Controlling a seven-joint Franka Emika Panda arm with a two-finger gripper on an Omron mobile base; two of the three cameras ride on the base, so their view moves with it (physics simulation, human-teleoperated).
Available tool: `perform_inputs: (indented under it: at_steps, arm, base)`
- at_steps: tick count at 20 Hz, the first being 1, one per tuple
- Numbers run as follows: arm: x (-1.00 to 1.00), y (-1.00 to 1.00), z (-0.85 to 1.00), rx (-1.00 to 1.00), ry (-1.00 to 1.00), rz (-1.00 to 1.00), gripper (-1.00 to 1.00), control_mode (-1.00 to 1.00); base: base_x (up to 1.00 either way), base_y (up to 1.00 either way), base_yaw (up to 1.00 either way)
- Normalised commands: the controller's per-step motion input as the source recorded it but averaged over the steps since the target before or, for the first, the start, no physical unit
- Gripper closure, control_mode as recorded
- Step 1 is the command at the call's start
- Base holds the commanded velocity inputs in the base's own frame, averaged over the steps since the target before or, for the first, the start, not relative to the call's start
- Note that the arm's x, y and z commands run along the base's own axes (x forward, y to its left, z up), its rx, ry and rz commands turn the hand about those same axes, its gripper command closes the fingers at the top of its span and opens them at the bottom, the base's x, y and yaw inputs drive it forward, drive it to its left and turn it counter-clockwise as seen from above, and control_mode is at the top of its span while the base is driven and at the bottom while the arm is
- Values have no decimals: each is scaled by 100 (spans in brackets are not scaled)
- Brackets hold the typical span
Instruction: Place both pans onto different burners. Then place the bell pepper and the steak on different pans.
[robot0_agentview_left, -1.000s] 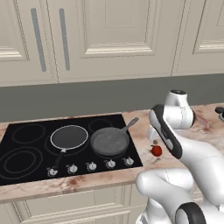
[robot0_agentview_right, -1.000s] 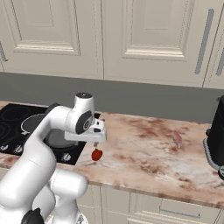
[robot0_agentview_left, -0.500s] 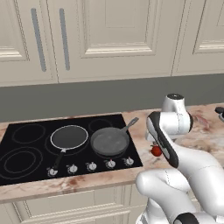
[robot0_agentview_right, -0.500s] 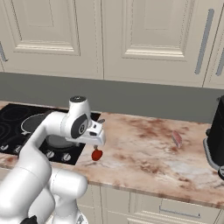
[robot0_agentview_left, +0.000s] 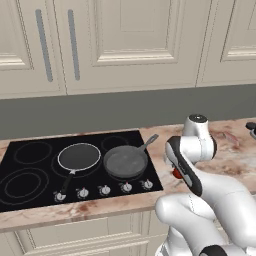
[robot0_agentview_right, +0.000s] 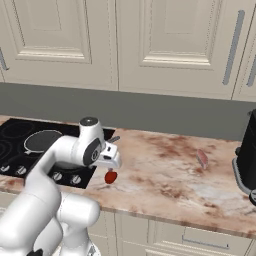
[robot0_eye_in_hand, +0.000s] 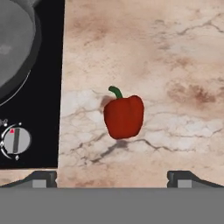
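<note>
Both pans sit on burners of the cooktop; right of it, the bell pepper lies on the counter beneath the wide-open, empty gripper, which should descend squarely and close on the pepper's body.

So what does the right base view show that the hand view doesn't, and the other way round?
The right base view alone shows the steak lying on the marble counter and the cabinet doors. The hand view alone shows the pepper's green stem, one knob close up and the two fingers spread wide. Both show the bell pepper on the counter beside the cooktop.
</note>
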Motion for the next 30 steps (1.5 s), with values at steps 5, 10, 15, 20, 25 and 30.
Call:
perform_inputs:
  at_steps: [5, 10, 15, 20, 25, 30]
  arm:
    - [30, 0, -20, 0, -1, 0, -100, -100]
    - [21, -12, -18, 0, 0, 0, -100, -100]
    - [10, -21, -14, 0, 0, 0, -100, -100]
    - [3, -2, -17, 0, 0, 0, -100, -100]
    - [0, 0, -12, 0, 0, -1, -100, -100]
    - [0, 0, -16, 0, 0, 0, -100, -100]
  base:
    - [0, 0, 0]
    - [0, 0, 0]
    - [0, 0, 0]
    - [0, 0, 0]
    - [0, 0, 0]
    - [0, 0, 0]
